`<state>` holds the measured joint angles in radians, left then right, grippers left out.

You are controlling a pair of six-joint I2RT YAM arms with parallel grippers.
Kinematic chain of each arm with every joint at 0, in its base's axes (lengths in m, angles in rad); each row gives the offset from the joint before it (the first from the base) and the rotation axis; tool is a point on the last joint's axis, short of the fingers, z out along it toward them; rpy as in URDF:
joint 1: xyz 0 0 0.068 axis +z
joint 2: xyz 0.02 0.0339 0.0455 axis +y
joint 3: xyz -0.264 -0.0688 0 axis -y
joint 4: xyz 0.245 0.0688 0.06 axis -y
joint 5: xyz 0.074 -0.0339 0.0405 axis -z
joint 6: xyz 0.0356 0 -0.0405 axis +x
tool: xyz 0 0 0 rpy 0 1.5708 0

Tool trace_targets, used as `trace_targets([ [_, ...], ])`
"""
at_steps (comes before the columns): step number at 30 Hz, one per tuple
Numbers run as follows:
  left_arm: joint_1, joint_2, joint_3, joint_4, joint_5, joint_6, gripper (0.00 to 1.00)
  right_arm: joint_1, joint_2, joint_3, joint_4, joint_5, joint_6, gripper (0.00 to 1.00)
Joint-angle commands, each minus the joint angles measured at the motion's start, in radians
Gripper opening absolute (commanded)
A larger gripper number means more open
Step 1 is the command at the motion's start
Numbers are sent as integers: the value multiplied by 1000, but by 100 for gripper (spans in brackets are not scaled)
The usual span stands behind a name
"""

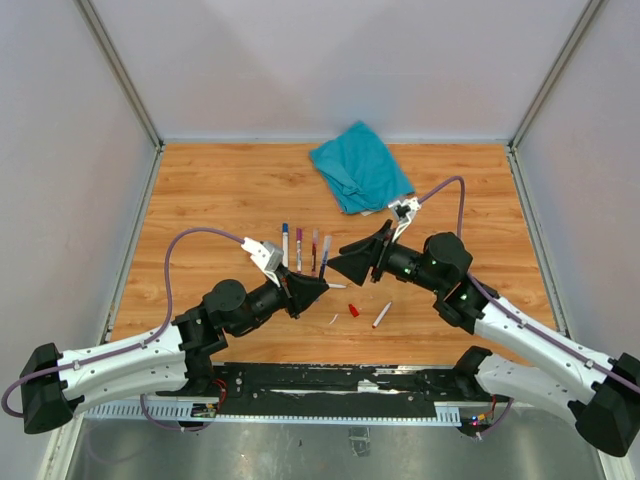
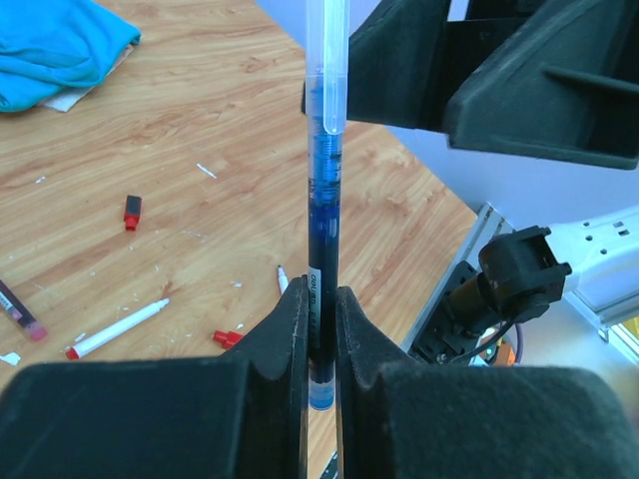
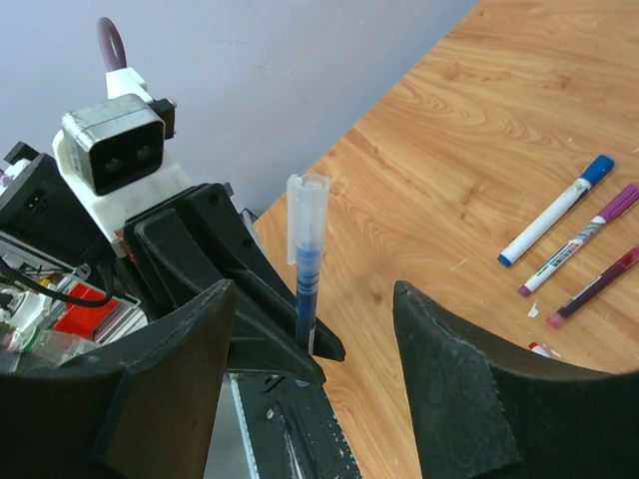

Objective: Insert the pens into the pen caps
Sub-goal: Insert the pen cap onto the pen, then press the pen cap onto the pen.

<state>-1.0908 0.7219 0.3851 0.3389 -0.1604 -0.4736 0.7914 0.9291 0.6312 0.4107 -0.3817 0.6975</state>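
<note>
From above, the left gripper (image 1: 312, 290) and right gripper (image 1: 345, 264) meet nose to nose over the near middle of the wooden table (image 1: 220, 190); what lies between them is too small to tell here. Just behind them, three pens (image 1: 298, 248) lie side by side in a row. In front of them lie a red cap (image 1: 353, 311), a red-tipped pen (image 1: 382, 315) and a white scrap (image 1: 333, 319), all close together. A teal cloth (image 1: 360, 165) lies crumpled at the far edge, and pale walls (image 1: 320, 60) close in the table on three sides. The left wrist view shows what the top view hides. The left gripper's jaws are clenched on the lower barrel of a blue pen (image 2: 322, 220), which rises straight from them with a clear cap (image 2: 325, 60) over its upper end. The black bulk of the right gripper fills the upper right. Another red cap, dark at one end (image 2: 132, 211), shows on the wood beyond. The right wrist view shows the right gripper's fingers (image 3: 449, 379) spread wide, released, with the capped pen standing free in the gap and touching neither. The left arm's camera (image 3: 110, 150) sits behind the pen, and the three rowed pens lie to the right.
</note>
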Motion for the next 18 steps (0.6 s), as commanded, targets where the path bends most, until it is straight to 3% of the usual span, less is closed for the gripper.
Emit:
trace_targets([
  [1, -6, -10, -5, 46, -14, 11, 1, 16, -71, 18, -65, 84, -56, 68],
  [10, -6, -12, -10, 48, -13, 6, 1, 16, -47, 160, -169, 197, -81, 72],
  [18, -6, -8, -9, 49, -11, 7, 0, 16, 94, 279, -183, 92, -86, 63],
])
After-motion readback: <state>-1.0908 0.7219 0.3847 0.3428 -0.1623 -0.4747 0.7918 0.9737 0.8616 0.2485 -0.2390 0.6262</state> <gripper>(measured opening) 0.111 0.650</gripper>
